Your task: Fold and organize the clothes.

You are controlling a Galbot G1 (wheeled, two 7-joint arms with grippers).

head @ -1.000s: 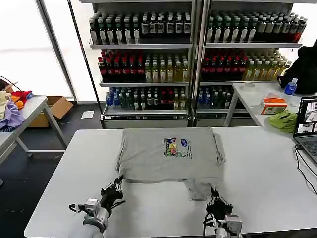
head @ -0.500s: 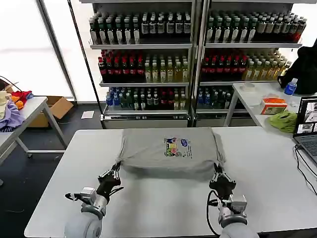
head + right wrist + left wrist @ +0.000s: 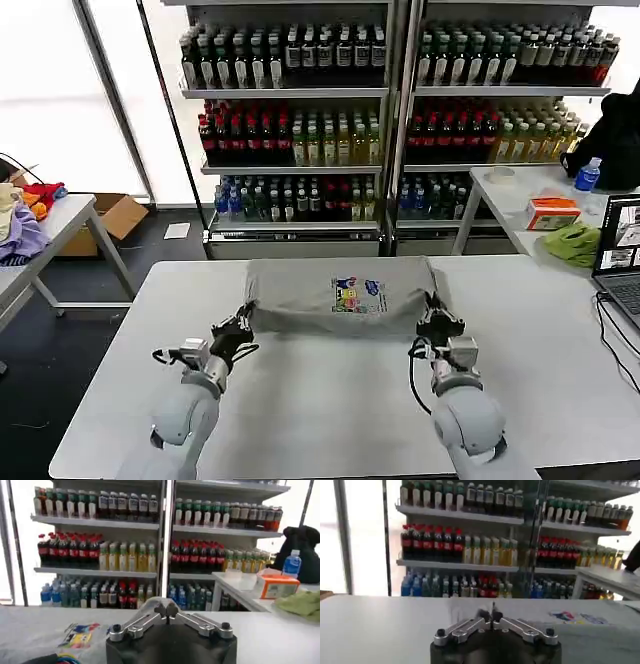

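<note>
1 T-shirt [image 3: 340, 296], 2 claws: left claw [image 3: 238, 328] & right claw [image 3: 437, 322], 1 table [image 3: 330, 420].

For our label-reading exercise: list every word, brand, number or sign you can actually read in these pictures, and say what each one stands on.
No text can be read.
T-shirt chest print: multicoloured shapes, lettering too small.
Bottles on the shelves: labels too small and blurred.
Orange box on the side table: markings too blurred.
Laptop screen: too small.
</note>
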